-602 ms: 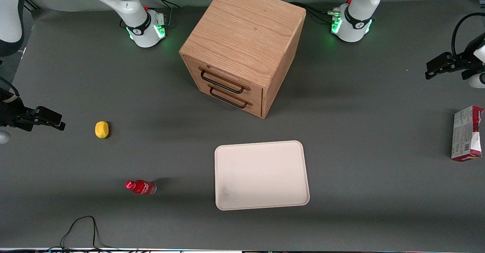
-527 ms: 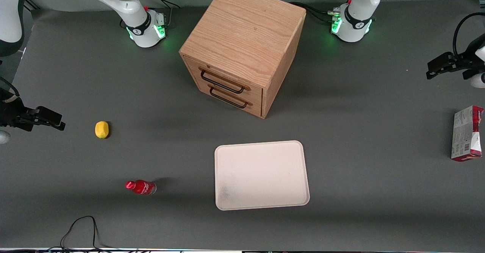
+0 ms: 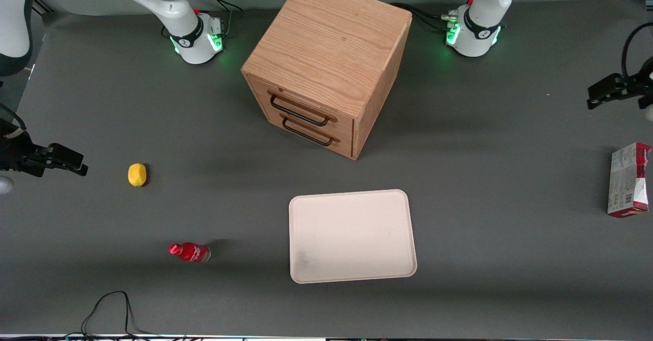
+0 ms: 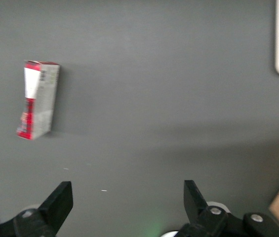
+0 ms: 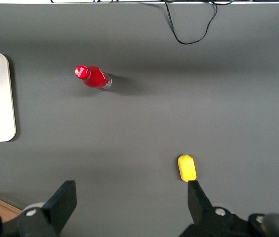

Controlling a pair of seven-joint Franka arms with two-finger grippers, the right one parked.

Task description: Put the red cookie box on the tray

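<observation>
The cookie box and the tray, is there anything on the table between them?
No, only bare grey table between the cookie box and the tray, as the front view shows. The gripper hovers open above the table, farther back.

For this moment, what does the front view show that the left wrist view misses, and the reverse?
Of the two, only the front view shows the wooden cabinet's two drawer fronts, the lemon, the small red bottle and the whole tray, which holds nothing. Only the left wrist view shows up close the gripper open, hanging above bare table with nothing between its fingers. Both show the red cookie box lying on the table toward the working arm's end, apart from the tray; the left wrist view catches just a tray corner.
</observation>
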